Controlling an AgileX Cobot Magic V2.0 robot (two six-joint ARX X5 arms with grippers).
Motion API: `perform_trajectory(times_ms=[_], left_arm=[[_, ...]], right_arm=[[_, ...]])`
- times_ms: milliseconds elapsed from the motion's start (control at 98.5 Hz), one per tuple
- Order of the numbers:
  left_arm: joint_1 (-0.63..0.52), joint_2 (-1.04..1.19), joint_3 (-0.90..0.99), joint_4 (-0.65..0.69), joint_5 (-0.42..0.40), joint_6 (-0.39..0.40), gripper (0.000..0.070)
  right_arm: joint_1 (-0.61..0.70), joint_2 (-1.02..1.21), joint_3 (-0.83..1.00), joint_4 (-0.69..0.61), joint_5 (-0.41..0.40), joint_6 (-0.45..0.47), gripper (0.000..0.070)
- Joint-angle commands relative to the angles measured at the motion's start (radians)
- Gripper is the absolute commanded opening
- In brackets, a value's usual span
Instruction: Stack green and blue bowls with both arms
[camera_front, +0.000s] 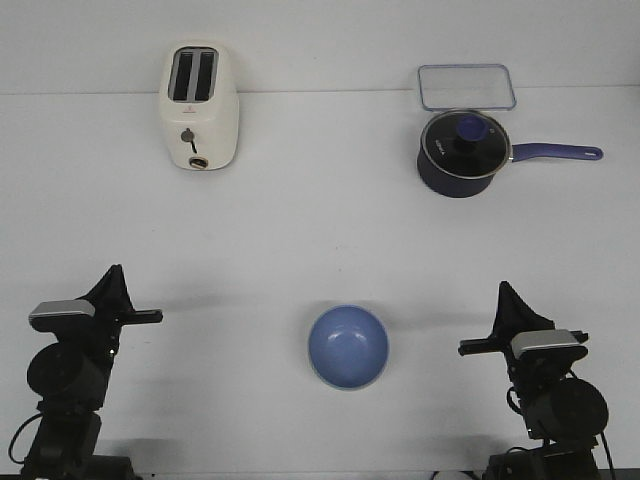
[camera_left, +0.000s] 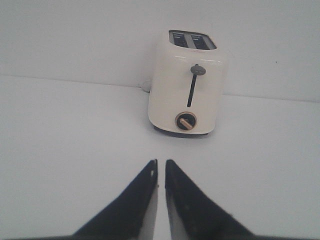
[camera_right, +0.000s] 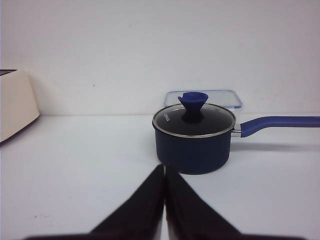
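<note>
The left gripper (camera_front: 113, 272) is resting with its jaws pinched together on nothing. The blue bowl (camera_front: 348, 346) is sitting on the desk (camera_front: 320, 230) between both arms. It looks light and slippery, so pinching its rim seems best. No green bowl is showing. The right gripper (camera_front: 507, 290) has jaws pressed together, holding nothing.

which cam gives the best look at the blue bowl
The front view: the blue bowl sits whole and unobstructed on the table, between the two arms. Neither wrist view shows it. The left wrist view faces the toaster, and the right wrist view faces the saucepan.
</note>
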Motion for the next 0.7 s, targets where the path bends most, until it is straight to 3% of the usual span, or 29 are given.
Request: perform_trajectory(times_ms=[0, 152, 162, 223, 335, 690], left_arm=[[0.000, 0.001, 0.014, 0.014, -0.002, -0.003, 0.0014], [0.000, 0.001, 0.014, 0.014, -0.003, -0.003, 0.0014], [-0.024, -0.042, 0.010, -0.013, -0.014, 0.050, 0.0014], [-0.021, -0.067, -0.004, -0.011, -0.014, 0.072, 0.0014], [0.002, -0.182, -0.105, -0.011, 0.071, 0.122, 0.0014], [0.047, -0.515, -0.355, -0.045, 0.083, 0.079, 0.0014]], right_arm=[[0.001, 0.000, 0.007, 0.011, 0.001, -0.004, 0.0000], [0.001, 0.000, 0.007, 0.011, 0.001, -0.004, 0.0000], [0.001, 0.000, 0.007, 0.011, 0.001, -0.004, 0.0000], [0.001, 0.000, 0.007, 0.011, 0.000, -0.004, 0.0000], [0.001, 0.000, 0.007, 0.011, 0.001, -0.004, 0.0000], [0.001, 0.000, 0.007, 0.011, 0.001, -0.004, 0.0000]])
